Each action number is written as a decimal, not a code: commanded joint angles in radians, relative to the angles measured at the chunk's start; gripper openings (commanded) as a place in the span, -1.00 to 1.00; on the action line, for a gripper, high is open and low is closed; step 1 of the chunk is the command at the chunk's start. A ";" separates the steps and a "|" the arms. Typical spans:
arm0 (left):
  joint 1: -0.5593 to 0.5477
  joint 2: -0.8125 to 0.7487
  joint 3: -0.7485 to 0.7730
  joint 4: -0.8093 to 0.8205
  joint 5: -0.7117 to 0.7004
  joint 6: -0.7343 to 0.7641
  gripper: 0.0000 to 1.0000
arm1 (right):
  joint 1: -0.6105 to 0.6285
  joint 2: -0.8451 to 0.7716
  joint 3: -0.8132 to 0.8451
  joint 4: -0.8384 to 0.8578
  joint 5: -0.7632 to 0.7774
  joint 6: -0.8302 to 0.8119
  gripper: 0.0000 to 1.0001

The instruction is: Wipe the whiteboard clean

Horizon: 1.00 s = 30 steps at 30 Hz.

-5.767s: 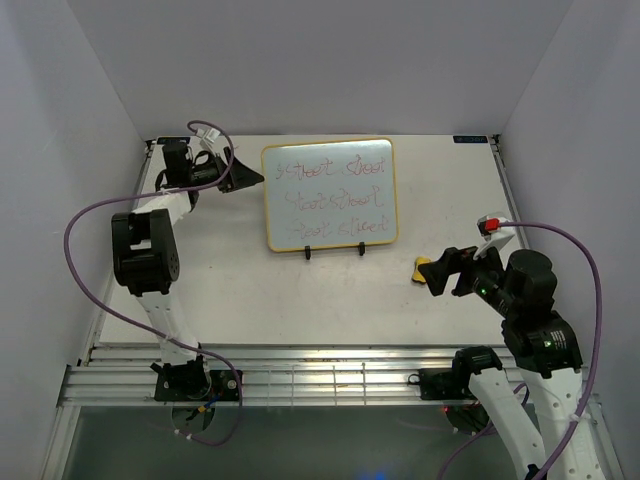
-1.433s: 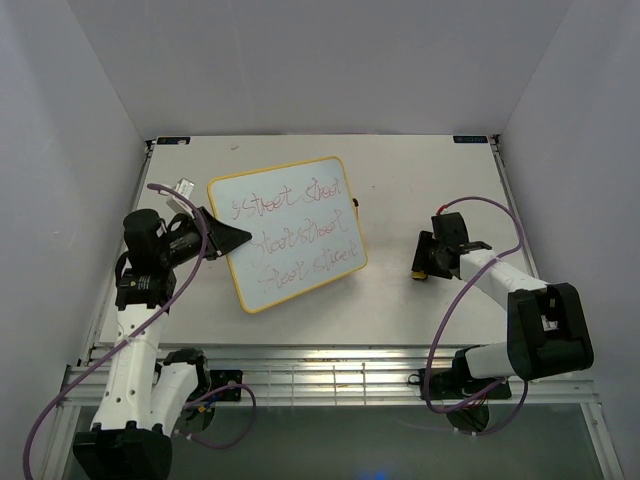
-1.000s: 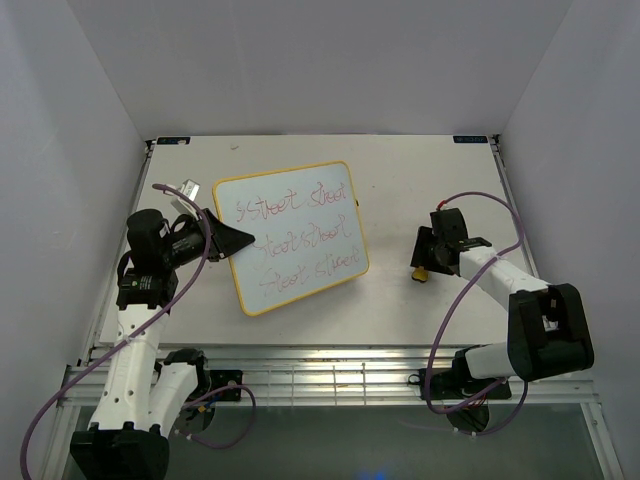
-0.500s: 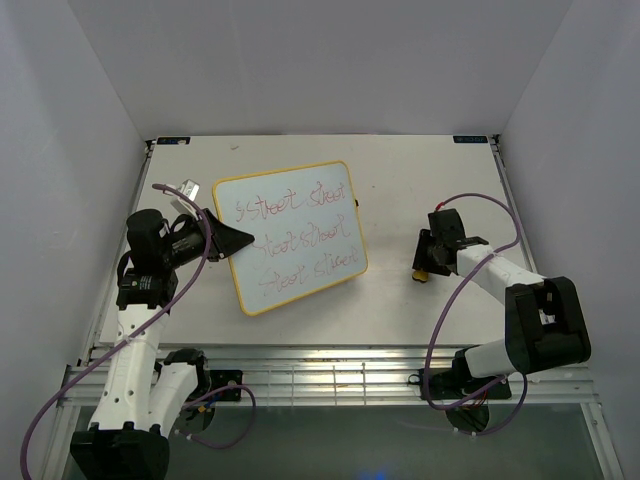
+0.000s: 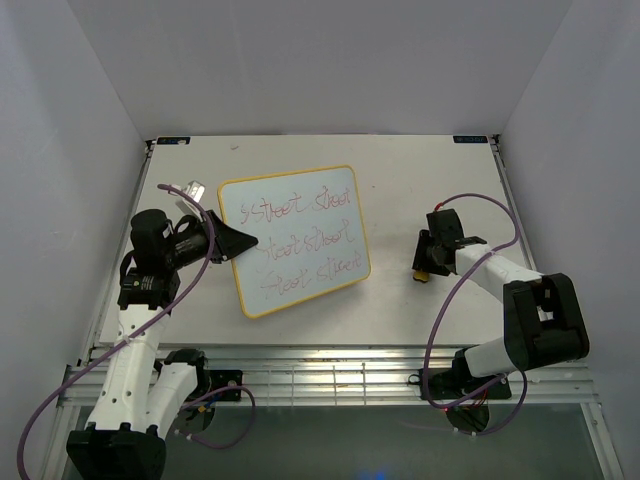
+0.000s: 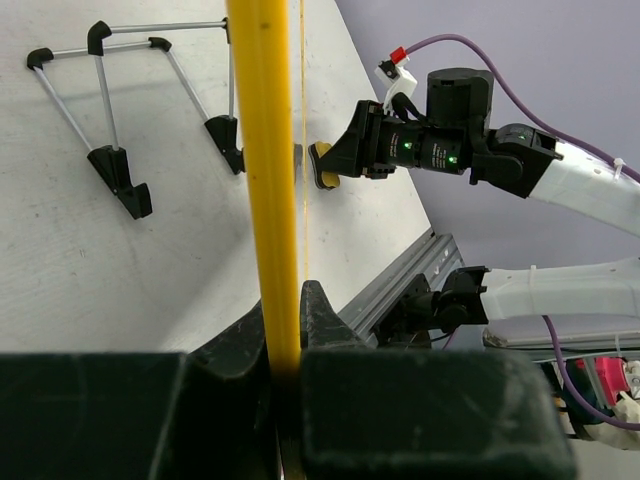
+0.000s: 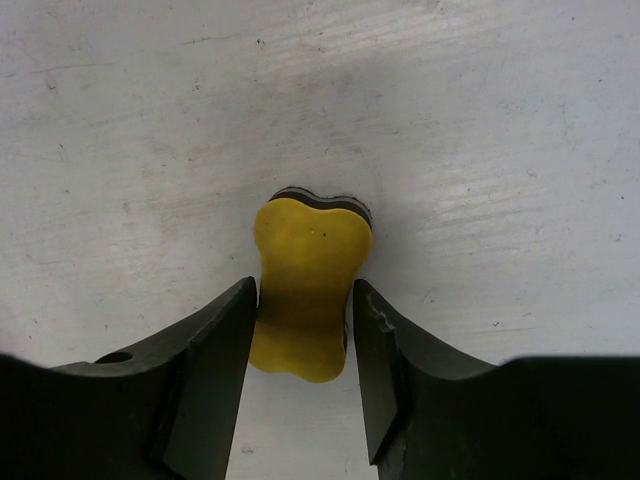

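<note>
The whiteboard, white with a yellow frame and red scribbles, hangs tilted over the table's middle left. My left gripper is shut on its left edge. In the left wrist view the yellow frame runs straight up from between that gripper's jaws. The small yellow eraser lies on the table at the right. My right gripper is low over the eraser, its fingers closing on both sides of the narrow waist. The left wrist view also shows the eraser at the right gripper.
The thin wire easel stand stands bare on the table behind the lifted board. White walls enclose the table on three sides. A metal rail runs along the near edge by the arm bases.
The right gripper's jaws are closing on the eraser. The left arm has carried the whiteboard toward the near edge and turned it slightly.
</note>
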 commanded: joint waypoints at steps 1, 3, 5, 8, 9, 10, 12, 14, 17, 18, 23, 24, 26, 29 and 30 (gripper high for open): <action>-0.005 -0.039 0.027 0.086 0.043 -0.010 -1.00 | 0.005 0.009 0.027 0.024 0.025 -0.005 -0.03; -0.006 -0.039 0.029 0.084 0.043 -0.009 -1.00 | 0.005 0.015 0.025 0.027 0.028 -0.005 -0.06; -0.006 -0.039 0.029 0.083 0.042 -0.006 -1.00 | 0.005 0.021 0.027 0.027 0.029 -0.005 -0.05; -0.008 -0.040 0.030 0.080 0.040 -0.002 -1.00 | 0.005 0.030 0.022 0.029 0.029 -0.009 -0.05; -0.009 -0.039 0.032 0.080 0.040 -0.002 -1.00 | 0.005 0.027 0.021 0.029 0.033 -0.009 -0.07; -0.009 -0.039 0.032 0.081 0.038 -0.001 -1.00 | 0.005 0.026 0.019 0.032 0.030 -0.007 -0.11; -0.011 -0.039 0.030 0.080 0.040 -0.001 -1.00 | 0.005 0.020 0.018 0.032 0.033 -0.009 -0.14; -0.012 -0.039 0.027 0.080 0.038 0.001 -1.00 | 0.005 0.010 0.019 0.026 0.033 -0.010 -0.20; -0.012 -0.037 0.018 0.081 0.045 0.002 -1.00 | 0.005 -0.035 0.021 0.006 0.037 -0.013 -0.21; -0.012 -0.037 0.015 0.084 0.048 0.002 -1.00 | 0.005 -0.067 0.022 -0.006 0.039 -0.015 -0.21; -0.015 -0.030 -0.023 0.116 0.083 -0.010 -1.00 | 0.005 -0.175 0.056 -0.079 0.043 -0.041 -0.22; -0.017 -0.025 -0.032 0.139 0.104 -0.016 -1.00 | 0.003 -0.221 0.062 -0.089 0.033 -0.059 -0.22; -0.017 -0.008 -0.069 0.185 0.126 -0.045 -1.00 | 0.006 -0.275 0.071 -0.091 -0.048 -0.084 -0.26; -0.030 0.033 -0.135 0.277 0.169 -0.113 -1.00 | 0.029 -0.379 0.088 -0.070 -0.206 -0.140 -0.28; -0.040 0.054 -0.150 0.300 0.175 -0.125 -1.00 | 0.063 -0.402 0.099 -0.066 -0.249 -0.154 -0.29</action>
